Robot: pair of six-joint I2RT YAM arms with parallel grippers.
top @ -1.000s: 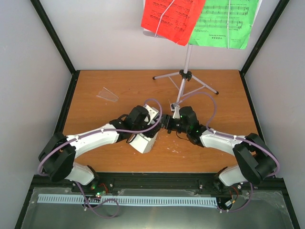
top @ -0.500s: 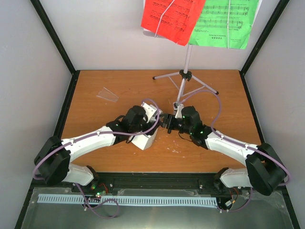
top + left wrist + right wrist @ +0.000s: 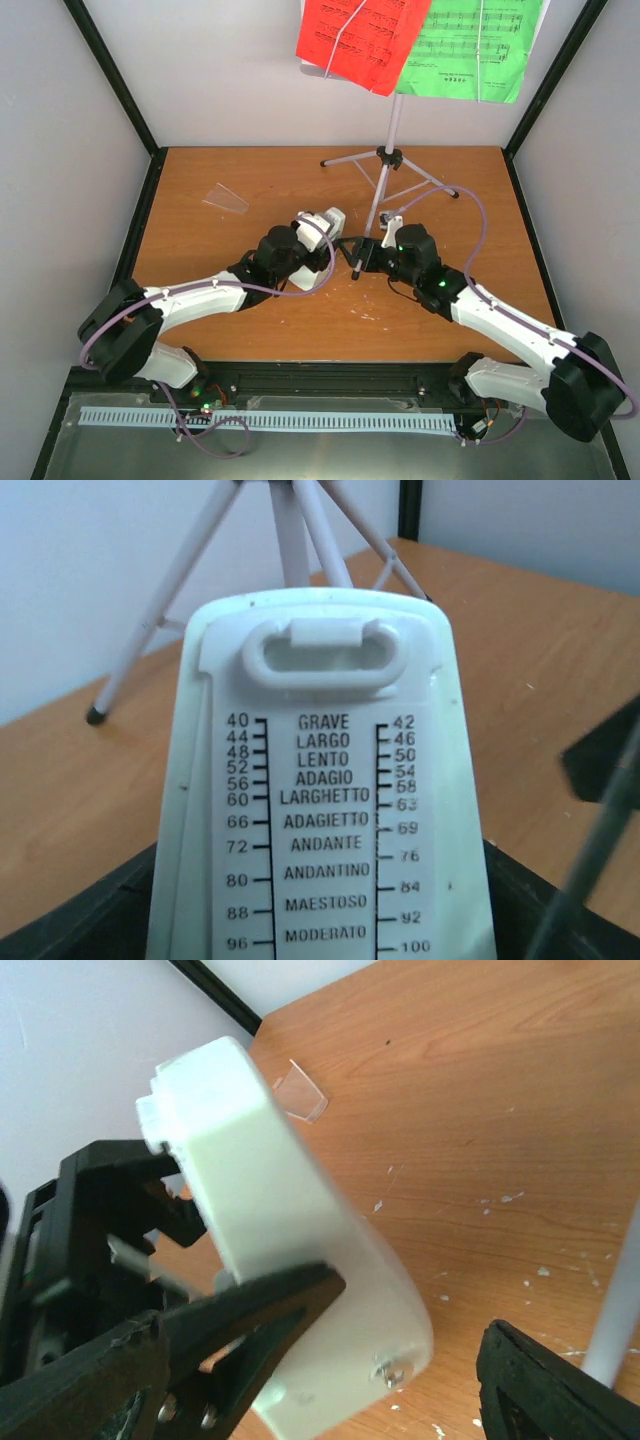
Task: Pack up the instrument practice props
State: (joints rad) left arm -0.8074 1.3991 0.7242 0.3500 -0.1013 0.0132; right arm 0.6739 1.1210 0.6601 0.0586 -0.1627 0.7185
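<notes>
Holding arm: left gripper (image 3: 320, 920), its black fingers pressed against both flanks of the metronome (image 3: 330, 800).
Metronome: small, white and pyramid-shaped, tilted near the middle of the table (image 3: 200, 250), with its tempo scale facing the left wrist camera. Whether its base touches the wood I cannot tell.
Right gripper (image 3: 353, 256): jaws spread wide with nothing gripped. It sits just beside the metronome's base end, one finger clearly apart from it.
Music stand (image 3: 394, 125): upright at the back of the table on a thin silver tripod (image 3: 388, 157), one foot near the right gripper.
Sheet music: red page (image 3: 360, 40) and green page (image 3: 470, 45) side by side on the stand's desk, red on the left.
Clear plastic scrap (image 3: 225, 197): lying on the wood, well left of both grippers.
</notes>
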